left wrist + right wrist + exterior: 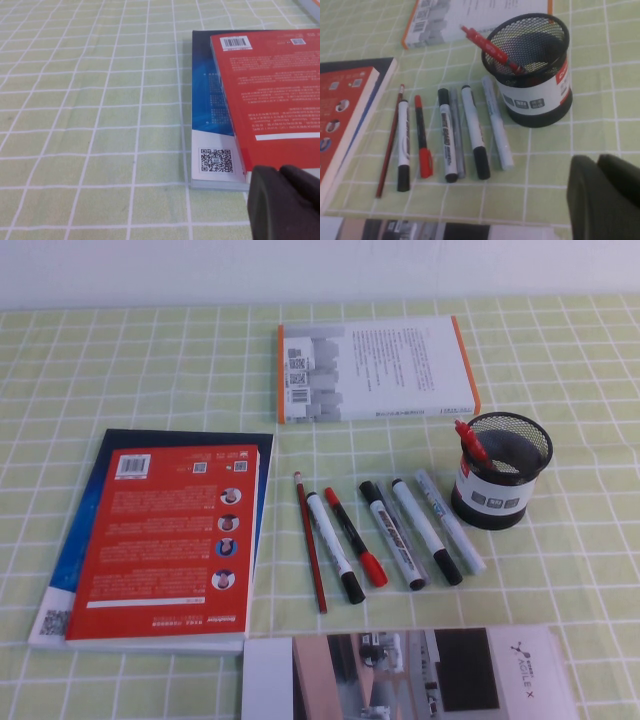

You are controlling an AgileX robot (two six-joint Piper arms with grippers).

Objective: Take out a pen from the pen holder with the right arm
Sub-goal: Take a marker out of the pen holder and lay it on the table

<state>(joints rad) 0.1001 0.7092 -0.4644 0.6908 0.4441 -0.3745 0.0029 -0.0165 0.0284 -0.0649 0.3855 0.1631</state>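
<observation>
Left hand (279, 176): clenched, empty, beside the corner of the red-covered paperback book (270, 90).
Right hand (596, 170): clenched, empty, above the green checked cloth worktop (605, 100).
Black mesh pen holder (535, 100): just ahead of the right hand, with a red pen (490, 48) leaning inside.

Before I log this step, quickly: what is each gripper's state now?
Left gripper: shut, empty, by the red book.
Right gripper: shut, empty, near the pen holder; red pen inside it.
</observation>
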